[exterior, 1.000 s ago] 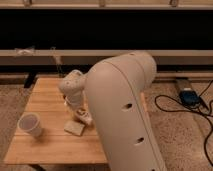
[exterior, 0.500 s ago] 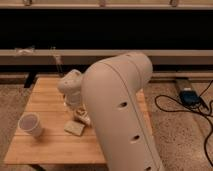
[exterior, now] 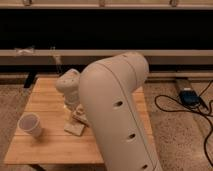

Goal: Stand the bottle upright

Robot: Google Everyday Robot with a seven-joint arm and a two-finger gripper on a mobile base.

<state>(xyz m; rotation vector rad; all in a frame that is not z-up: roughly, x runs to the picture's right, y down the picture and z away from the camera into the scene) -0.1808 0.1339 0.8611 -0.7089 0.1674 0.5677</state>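
My gripper (exterior: 76,113) hangs low over the middle of the wooden table (exterior: 45,145), below its rounded pale wrist (exterior: 68,86). It sits just above and behind a flat white block (exterior: 74,129) lying on the table top. The bottle is hidden; the gripper and the big arm link (exterior: 117,110) cover the spot where they meet the table. I cannot make out anything held.
A white paper cup (exterior: 30,125) stands upright at the table's left front. A dark wall with a pale rail (exterior: 165,52) runs behind. On the floor to the right lie a blue box (exterior: 189,96) and black cables (exterior: 200,125).
The arm and its wrist have shifted a little to the left over the table. The cup and the white block have stayed put.
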